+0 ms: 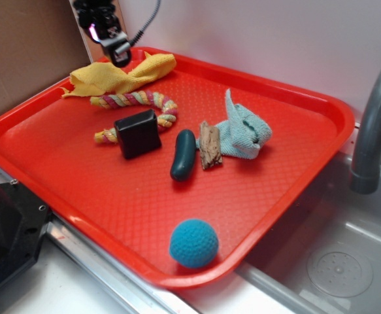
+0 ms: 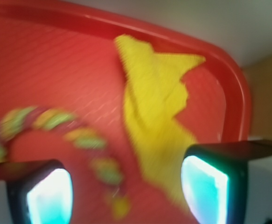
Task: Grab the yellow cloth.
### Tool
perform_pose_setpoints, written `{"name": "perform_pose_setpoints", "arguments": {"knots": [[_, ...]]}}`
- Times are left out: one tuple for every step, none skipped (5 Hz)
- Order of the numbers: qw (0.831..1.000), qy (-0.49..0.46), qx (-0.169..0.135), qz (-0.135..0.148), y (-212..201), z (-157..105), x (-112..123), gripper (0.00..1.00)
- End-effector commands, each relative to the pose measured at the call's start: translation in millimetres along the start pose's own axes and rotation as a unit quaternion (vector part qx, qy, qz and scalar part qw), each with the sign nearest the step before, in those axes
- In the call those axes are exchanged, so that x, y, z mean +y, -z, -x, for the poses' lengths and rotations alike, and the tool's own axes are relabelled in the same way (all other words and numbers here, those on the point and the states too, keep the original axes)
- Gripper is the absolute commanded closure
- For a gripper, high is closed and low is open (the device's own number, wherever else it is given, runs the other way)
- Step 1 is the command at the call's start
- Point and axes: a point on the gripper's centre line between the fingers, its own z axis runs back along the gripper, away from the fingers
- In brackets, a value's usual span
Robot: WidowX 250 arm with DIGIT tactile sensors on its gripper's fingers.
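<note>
A pale wall (image 1: 275, 39) rises behind the red tray (image 1: 59, 170). Brown cardboard (image 1: 20, 52) stands at the left. A grey faucet (image 1: 373, 124) curves over a steel sink (image 1: 334, 261) at the right.

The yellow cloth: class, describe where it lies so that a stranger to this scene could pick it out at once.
Start at the big red tray beside the sink and go to its far corner, below the gripper. There the yellow cloth lies crumpled, right behind the braided rope. It is plain mustard fabric with pointed corners, while the rope is a striped cord and the other cloth is light blue.
</note>
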Motion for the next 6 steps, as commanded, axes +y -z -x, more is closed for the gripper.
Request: {"name": "perform_pose_setpoints", "arguments": {"knots": [[0.999,0.011,-0.024,-0.022,-6.4,-15.1,22.5,0.0],[0.999,0.011,-0.024,-0.022,-6.4,-15.1,22.5,0.0],[0.999,0.011,-0.024,-0.022,-6.4,-15.1,22.5,0.0],[0.999,-0.009,-0.013,-0.035,26.1,-15.1,42.4,0.0],[1.0,-0.021,-0.009,-0.021,48.5,-20.1,54.1,0.0],[1.0,-0.019,-0.014,-0.02,51.6,-23.0,56.3,0.0]]}}
